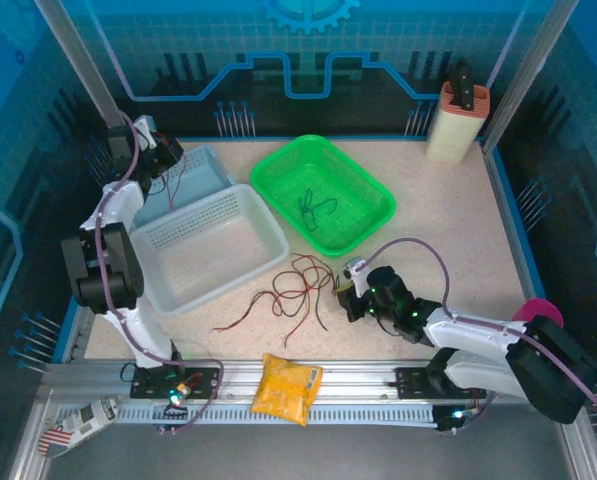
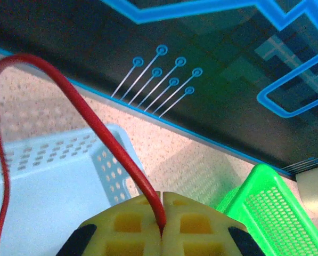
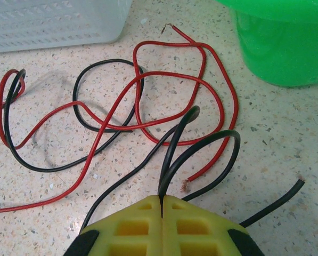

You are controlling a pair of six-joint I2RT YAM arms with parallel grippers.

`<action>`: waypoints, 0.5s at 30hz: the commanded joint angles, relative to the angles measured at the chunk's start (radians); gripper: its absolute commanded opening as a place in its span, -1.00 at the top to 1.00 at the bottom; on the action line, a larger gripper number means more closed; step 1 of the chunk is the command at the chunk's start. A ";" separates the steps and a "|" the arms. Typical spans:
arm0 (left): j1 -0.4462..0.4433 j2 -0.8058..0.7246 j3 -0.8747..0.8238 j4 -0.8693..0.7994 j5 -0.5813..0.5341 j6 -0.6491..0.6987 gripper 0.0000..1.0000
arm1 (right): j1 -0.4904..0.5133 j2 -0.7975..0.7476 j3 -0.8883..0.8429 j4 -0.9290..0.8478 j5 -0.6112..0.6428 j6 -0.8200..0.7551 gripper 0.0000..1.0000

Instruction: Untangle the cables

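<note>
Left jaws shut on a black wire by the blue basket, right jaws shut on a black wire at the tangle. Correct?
Not quite. The left jaws are shut on a red wire, not a black one; the left wrist view shows it. The rest stands: the blue basket is beside them, and the right jaws are shut on a black wire at the tangle.
</note>
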State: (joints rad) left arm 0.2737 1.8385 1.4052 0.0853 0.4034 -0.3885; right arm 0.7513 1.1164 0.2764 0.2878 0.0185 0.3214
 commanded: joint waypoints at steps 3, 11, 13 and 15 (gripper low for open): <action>0.026 0.082 0.171 -0.043 0.056 0.055 1.00 | -0.007 -0.012 0.024 -0.026 0.000 0.007 1.00; 0.019 0.128 0.215 -0.057 0.073 0.039 1.00 | -0.006 -0.033 0.015 -0.046 0.022 0.024 1.00; 0.019 0.127 0.193 -0.045 0.073 0.030 1.00 | -0.006 -0.034 0.016 -0.047 0.015 0.023 1.00; 0.018 0.122 0.170 -0.033 0.072 0.024 1.00 | -0.005 -0.035 0.022 -0.056 0.013 0.020 1.00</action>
State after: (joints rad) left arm 0.2962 1.9530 1.6077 0.0402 0.4500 -0.3637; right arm 0.7513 1.0966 0.2768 0.2508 0.0227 0.3332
